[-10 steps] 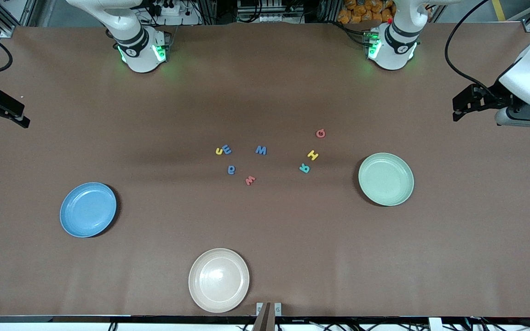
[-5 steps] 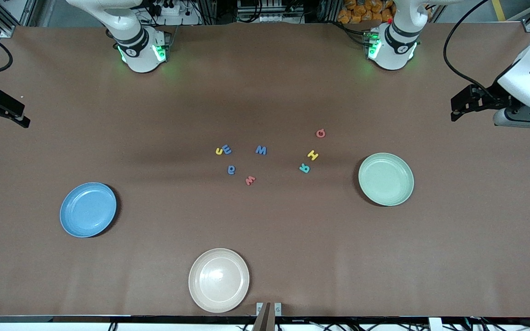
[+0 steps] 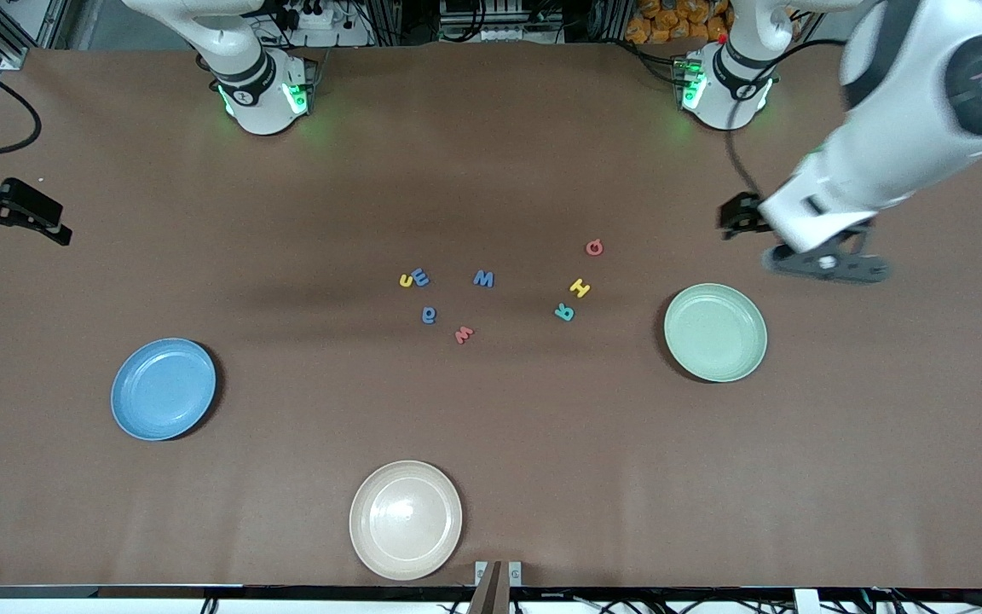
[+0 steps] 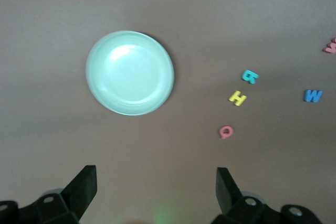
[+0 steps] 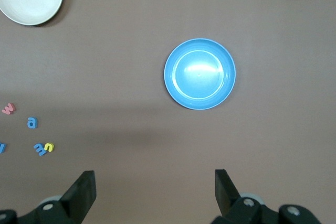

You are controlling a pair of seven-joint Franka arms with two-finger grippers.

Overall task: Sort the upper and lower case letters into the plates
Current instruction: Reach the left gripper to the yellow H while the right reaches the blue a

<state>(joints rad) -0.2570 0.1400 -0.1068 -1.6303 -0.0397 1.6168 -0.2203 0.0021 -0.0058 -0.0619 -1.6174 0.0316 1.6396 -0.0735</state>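
Observation:
Several small foam letters lie mid-table: yellow u (image 3: pixel 406 280), blue E (image 3: pixel 421 278), blue M (image 3: pixel 483 278), blue a (image 3: pixel 429 315), pink w (image 3: pixel 464 334), pink Q (image 3: pixel 594 247), yellow H (image 3: pixel 580 287) and teal R (image 3: pixel 565 312). The sky-blue plate (image 3: pixel 163 389) sits toward the right arm's end, the mint plate (image 3: pixel 715 333) toward the left arm's end; both hold nothing. My left gripper (image 3: pixel 738 217) hangs open over bare table beside the mint plate (image 4: pixel 129 73). My right gripper (image 3: pixel 31 217) hangs open at the right arm's end of the table, with the blue plate (image 5: pixel 199 74) in its wrist view.
A cream plate (image 3: pixel 406 520) sits near the table's front edge, nearer to the camera than the letters. The left arm's white links (image 3: pixel 900 128) stretch above the table at the left arm's end. Both arm bases (image 3: pixel 262 94) stand along the table's back edge.
The left arm has swung in from the table's end toward the mint plate and the letters. The right gripper has shifted slightly. Letters and plates have not moved.

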